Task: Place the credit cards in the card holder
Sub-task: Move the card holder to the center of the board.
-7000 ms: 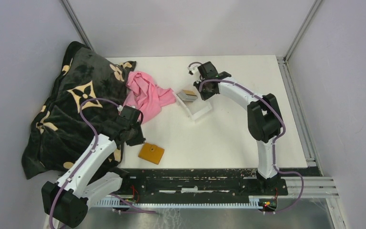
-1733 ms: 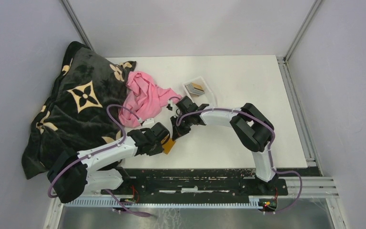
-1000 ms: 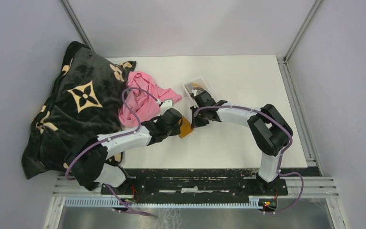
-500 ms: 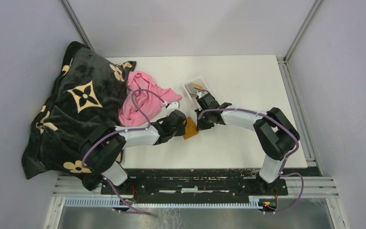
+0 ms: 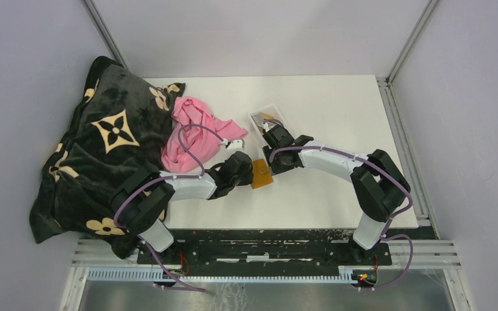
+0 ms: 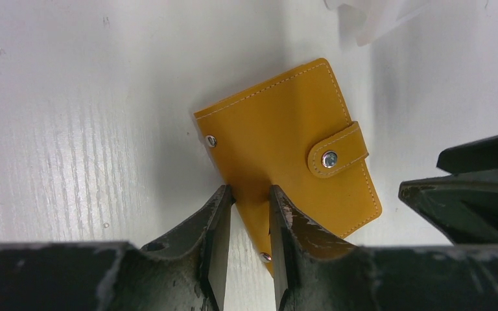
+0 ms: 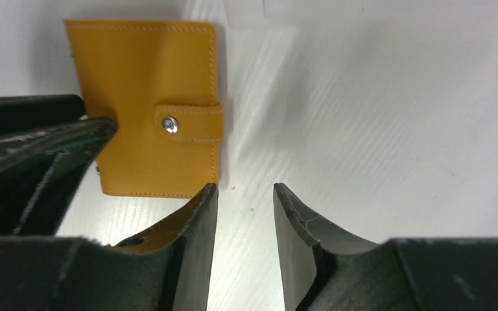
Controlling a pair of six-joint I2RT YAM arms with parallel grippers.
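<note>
Black fingers of our left end effector [image 6: 249,195] are at one edge of the closed orange holder [image 6: 288,155], mid-tabletop [image 5: 331,103]. Just right of it, our right end effector [image 7: 245,194] stands apart, gripping nothing. Behind it we see the cards [image 5: 266,118] in a clear tray [image 5: 277,111].

Top view: the credit cards [image 5: 264,118] are too small to count. The right arm [image 5: 324,159] covers the near end of their clear tray [image 5: 276,109].

Left wrist view: the left pincer [image 6: 249,192] covers the near corner of the card holder [image 6: 285,155]. Whether it clamps the card holder cannot be determined. The upper edge cuts off the clear tray.

Right wrist view: a left pincer finger [image 7: 32,155] hides the card holder's left edge.
</note>
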